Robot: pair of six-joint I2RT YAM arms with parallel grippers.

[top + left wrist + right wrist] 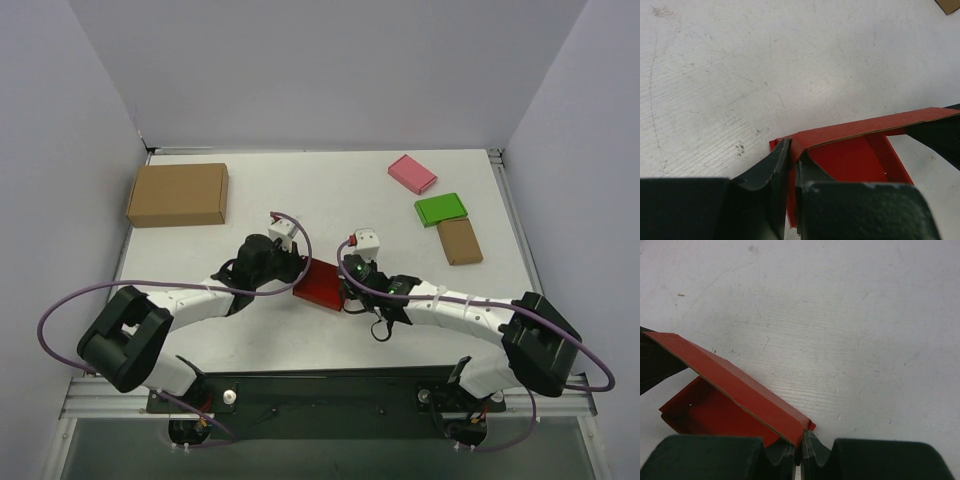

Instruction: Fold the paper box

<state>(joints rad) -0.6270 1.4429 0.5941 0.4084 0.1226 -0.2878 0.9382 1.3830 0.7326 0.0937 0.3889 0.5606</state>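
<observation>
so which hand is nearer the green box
Right. The right hand pinches the right end of the paper box, with the green box farther back and to its right. The left hand pinches the box's left end, farther from the green box.

Overhead, I look down the tabletop (pixel 330 200) from six o'clock; both wrist cameras closely share the paper box (pixel 855 160).

White table (pixel 330 190): carton (pixel 178 194), pink box (pixel 412 173), green box (pixel 441 209), small brown box (pixel 459 241), red paper box (pixel 320 284).
</observation>
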